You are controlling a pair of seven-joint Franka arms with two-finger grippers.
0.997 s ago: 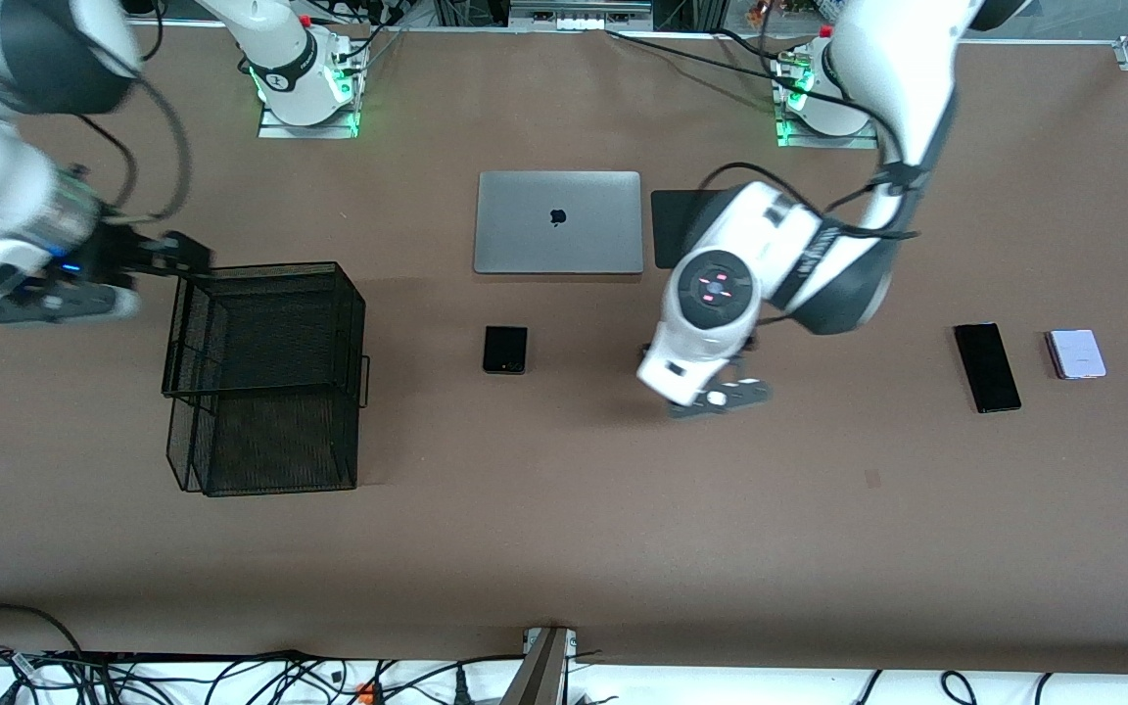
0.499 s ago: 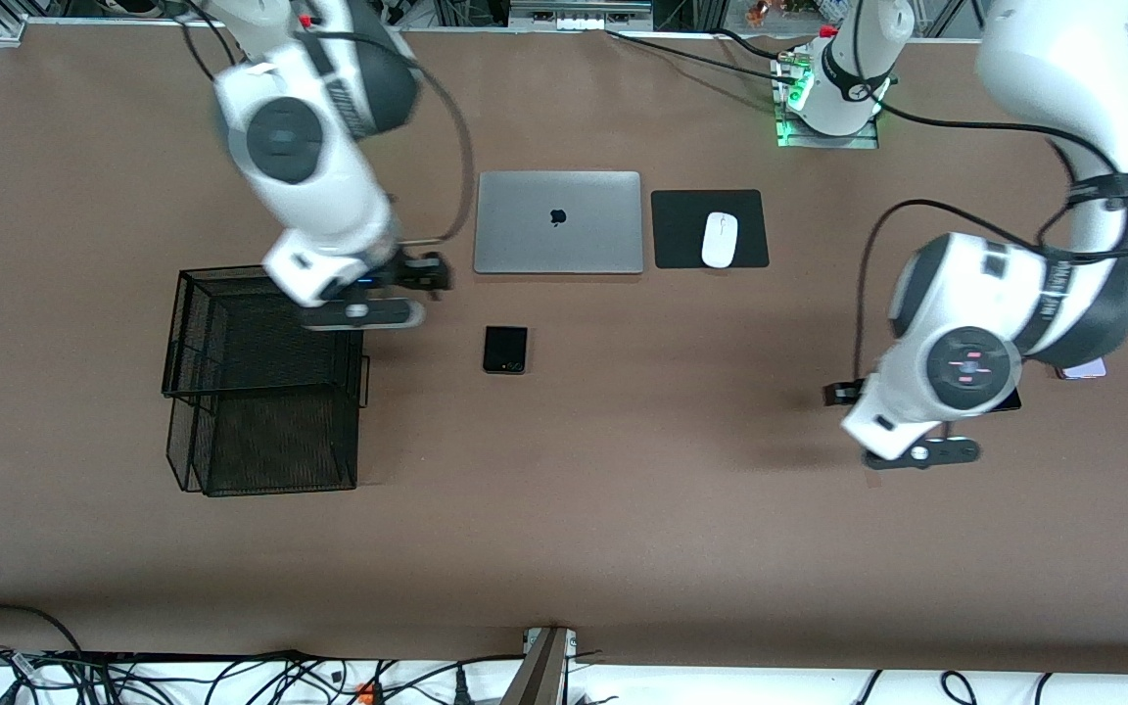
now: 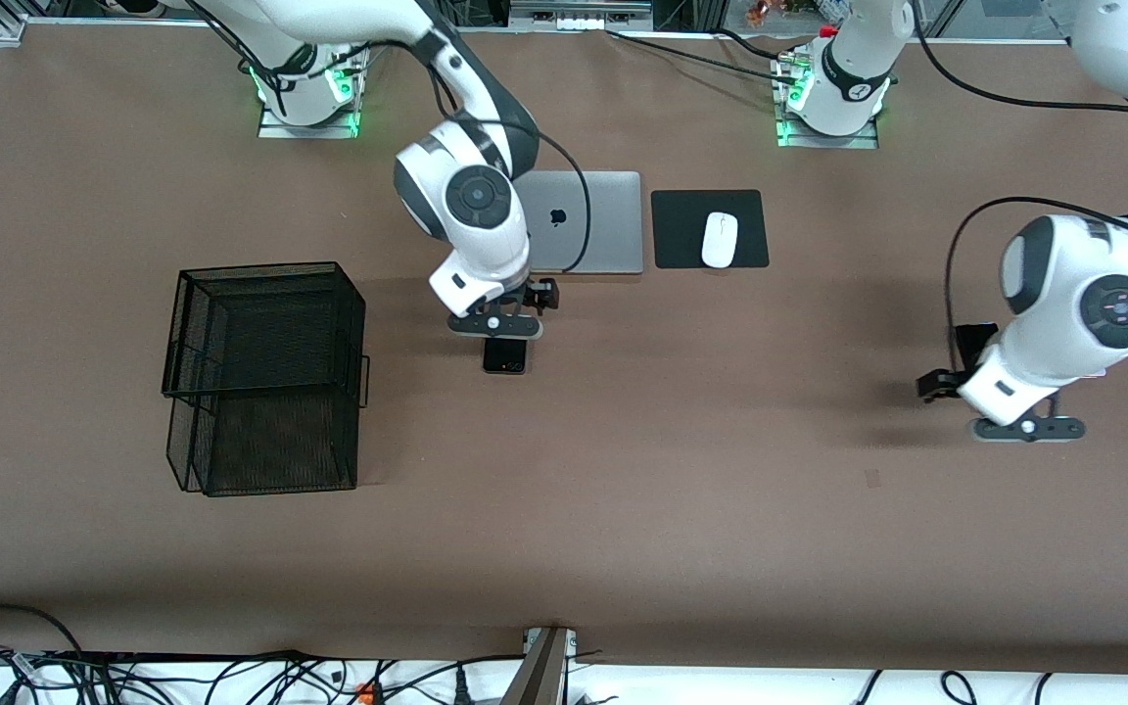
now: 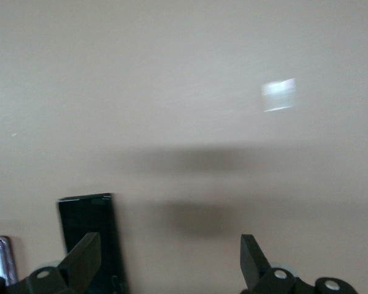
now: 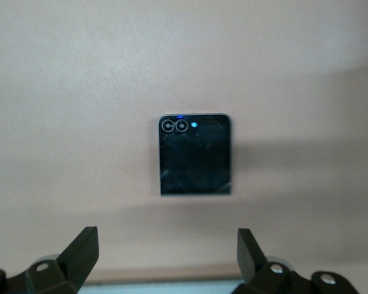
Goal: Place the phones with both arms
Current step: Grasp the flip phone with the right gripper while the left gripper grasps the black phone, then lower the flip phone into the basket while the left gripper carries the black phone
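Right gripper (image 5: 162, 260) low over table middle, jaws wide apart. Left gripper (image 4: 168, 263) at left arm's end, likewise spread.

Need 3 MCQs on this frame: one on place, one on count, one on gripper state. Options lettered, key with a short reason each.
1. What is the right gripper over?
A. the wire basket
B. the small black phone
C. the mouse pad

2. How many computer mice are on the table?
A. none
B. one
C. two

3. How do the left gripper's fingers stand?
A. open, holding nothing
B. shut on the slim phone
C. shut on the mouse

Key:
1 B: in the front view the right gripper hangs right at the small black phone, and the right wrist view shows that phone past its fingers.
2 B: a single white mouse lies on the black mouse pad beside the laptop.
3 A: in the left wrist view the left gripper has its fingers spread with bare table between them; the long slim black phone lies flat to one side, ungripped.
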